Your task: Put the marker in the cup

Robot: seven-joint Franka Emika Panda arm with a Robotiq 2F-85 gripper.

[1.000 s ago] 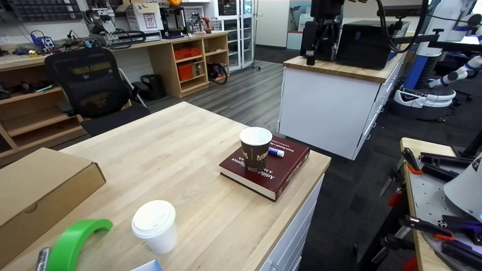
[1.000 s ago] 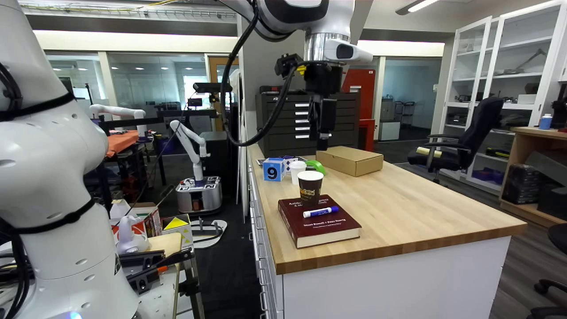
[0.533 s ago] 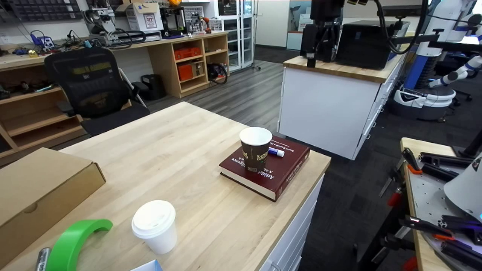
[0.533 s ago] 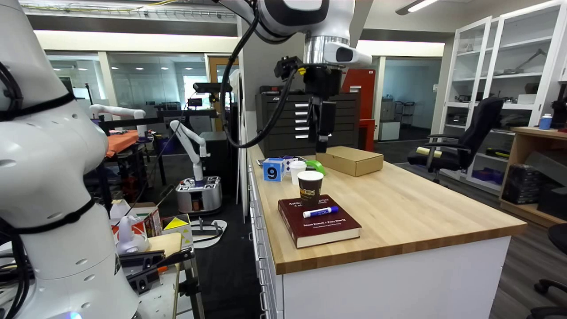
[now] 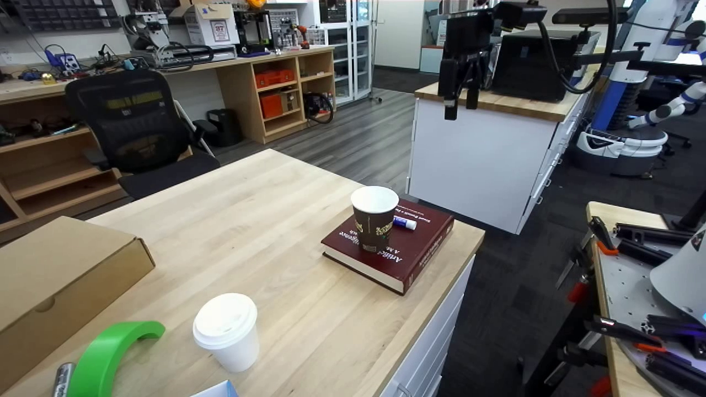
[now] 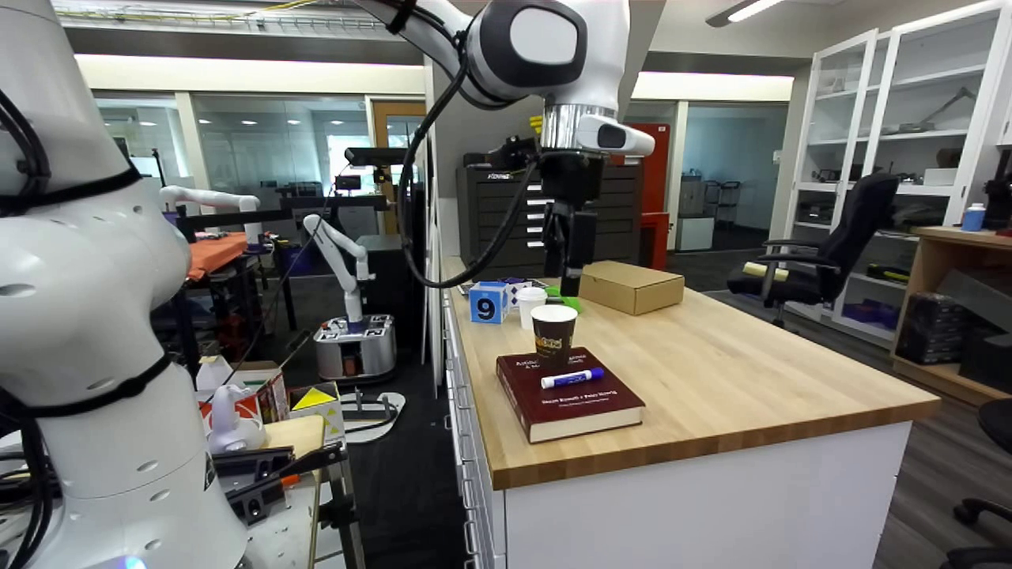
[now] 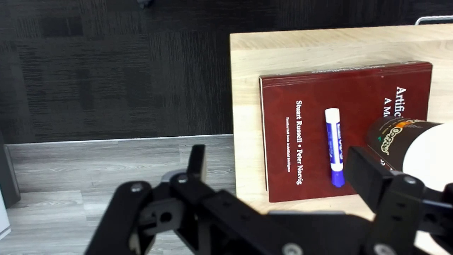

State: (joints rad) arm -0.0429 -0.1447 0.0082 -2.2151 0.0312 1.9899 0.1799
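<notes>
Claw (image 7: 276, 157): spread wide, holding nothing; in both exterior views I sit lower than half a second ago, and in an exterior view my two fingertips (image 5: 450, 112) now show clearly apart.
Descent: this reads to me as the approach; grasping and dropping in are both undone.
Marker (image 6: 572, 378): lies flat on the dark red book (image 7: 361, 95) near a corner of the tabletop (image 6: 751, 371), well apart from me; it has not shifted.
Cup (image 6: 553, 338): unmoved, upright on that same book, just beside the marker, a strip of red cover showing between them in the wrist view.
White end (image 7: 332, 115): points towards the book's spine (image 5: 429, 254).
Blue end (image 7: 338, 179): points the opposite way.
Long axis: runs alongside the line of authors' names, almost parallel to it; in the wrist view it stands nearly up and down, roughly square to the line between my fingertips, so I judge my present twist suits a pinch across the barrel.
Cup-side finger (image 7: 368, 177): in the wrist view the marker shows far nearer this one than its partner, so I expect to shift towards the cup; narrowing first may avoid knocking it.
</notes>
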